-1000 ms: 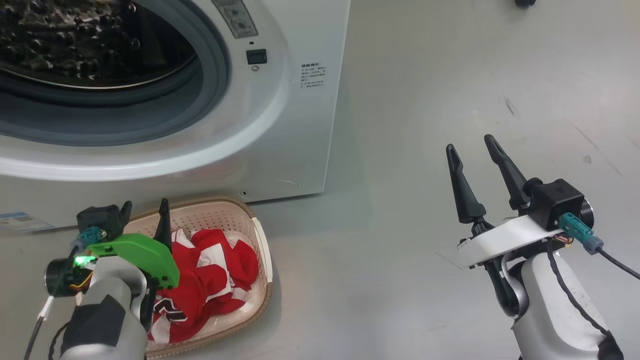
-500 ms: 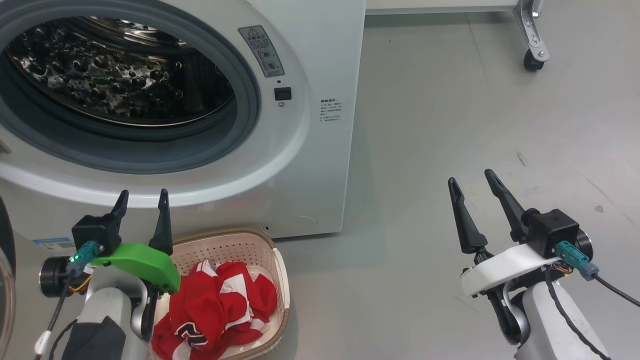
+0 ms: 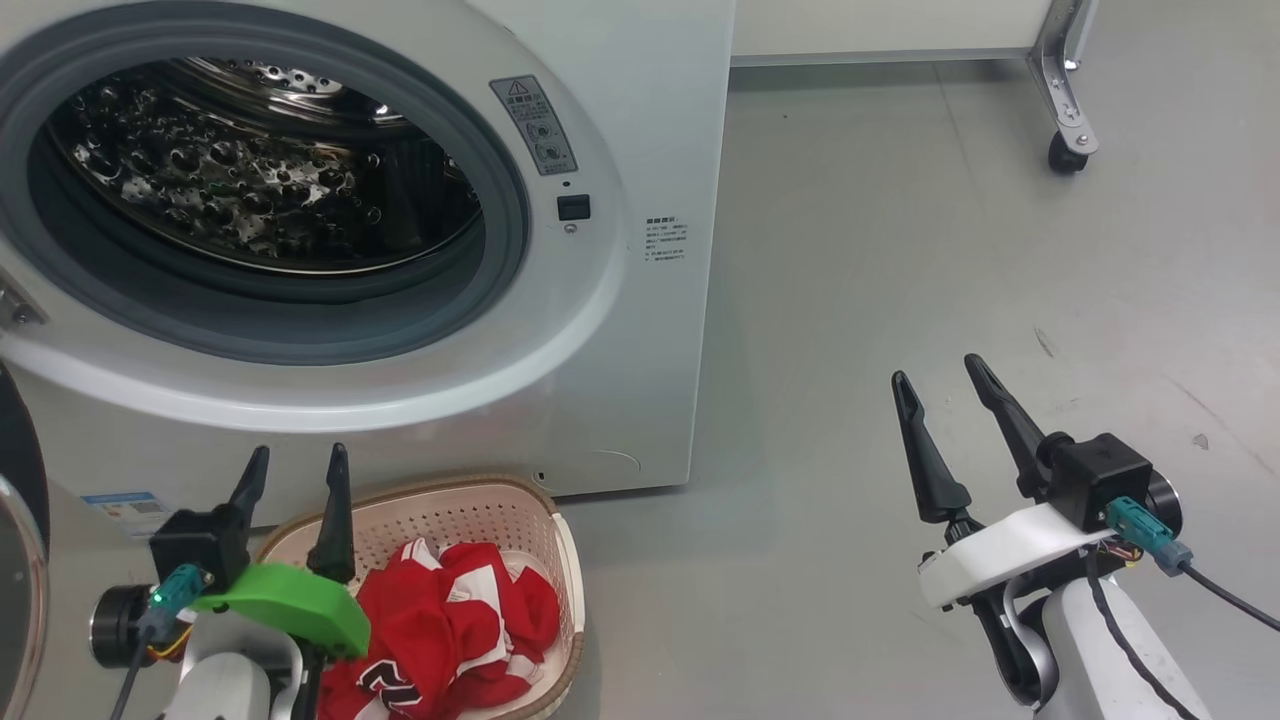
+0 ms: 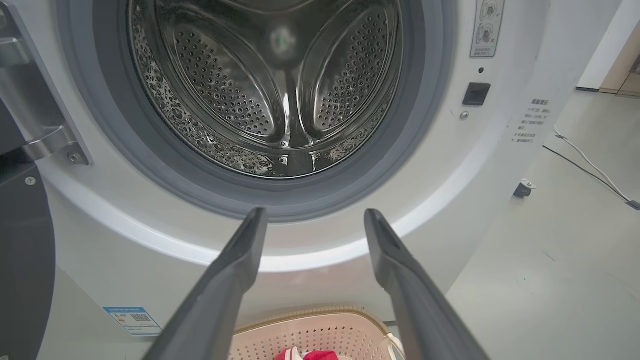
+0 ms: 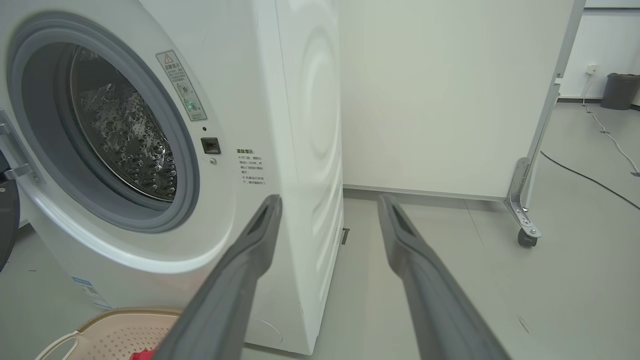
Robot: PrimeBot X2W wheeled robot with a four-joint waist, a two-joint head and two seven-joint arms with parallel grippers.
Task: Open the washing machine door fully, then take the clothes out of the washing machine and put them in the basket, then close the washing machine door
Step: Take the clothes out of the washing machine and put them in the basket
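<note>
Where the basket (image 3: 455,500) stands on the grey floor (image 3: 900,250) just in front of the washing machine (image 3: 640,330), the clothes (image 3: 450,630) lie heaped inside it. They are crumpled red cloth with white stripes and dark lettering on a white patch. The basket is cream and perforated, with a brown woven-look rim. The machine is a white front-loader whose grey rubber ring frames a steel perforated drum (image 4: 280,85).

The washing machine door (image 3: 12,450) is swung out to the robot's left. The picture's edge cuts it down to a strip of black rim and a curved sliver of glass.

The left gripper (image 3: 300,450) hovers by the basket's left side, fingers spread with nothing between them. Its green bracket (image 3: 290,605) covers part of the clothes and of the basket's left wall. The right gripper (image 3: 936,369) hangs over bare floor well to the right, likewise spread and empty.

The basket's near end is cut off. The lettering is only partly visible, perhaps a numeral. The blue label (image 3: 125,500) low on the machine's front is too small to read.
</note>
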